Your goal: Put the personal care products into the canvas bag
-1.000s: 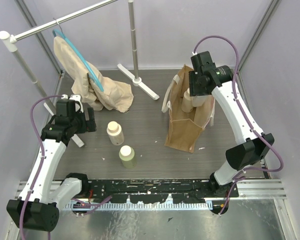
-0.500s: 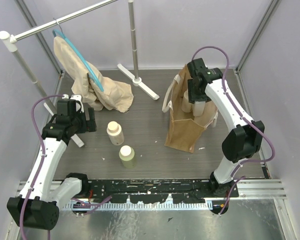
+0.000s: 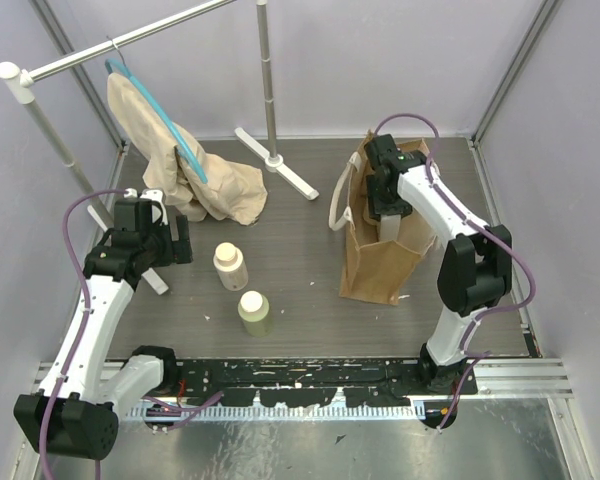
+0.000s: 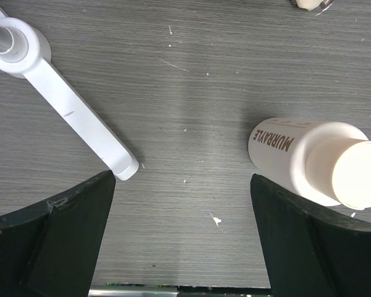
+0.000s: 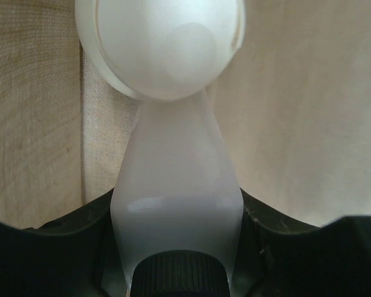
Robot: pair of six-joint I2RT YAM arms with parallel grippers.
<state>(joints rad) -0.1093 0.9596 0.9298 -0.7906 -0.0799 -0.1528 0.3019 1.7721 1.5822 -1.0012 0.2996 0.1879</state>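
The canvas bag (image 3: 375,265) stands upright on the right half of the table (image 3: 300,270), a bit toward the far side. Its mouth is open and one pale strap handle (image 3: 337,205) loops out over its left edge. The right gripper (image 3: 388,203) is down inside that mouth. The wrist view shows it clamped on the white bottle (image 5: 176,204), with the bottle's dark cap (image 5: 178,272) pointing back toward the wrist and woven canvas (image 5: 37,111) on both sides. Just past the white bottle's far end, and touching it, is a round pale bottle (image 5: 161,43) seen end-on. I can't tell whether that is its cap or its base. From above, the arm hides most of what is in the bag.

Two products are out on the table, left of the bag and well apart from it. A cream bottle (image 3: 230,266) stands upright, and a yellowish bottle (image 3: 255,313) stands just nearer, to its right.

The left gripper (image 3: 172,245) hangs over the table left of the cream bottle, its fingers (image 4: 49,235) spread wide with nothing between them. In its wrist view the cream bottle (image 4: 309,162) sits beside the right finger, and a white rack foot (image 4: 62,105) runs up to the left finger's tip.

Farther back on the left, a beige cloth (image 3: 205,185) on a blue hanger (image 3: 175,140) droops from the rail (image 3: 120,40) down to the table.
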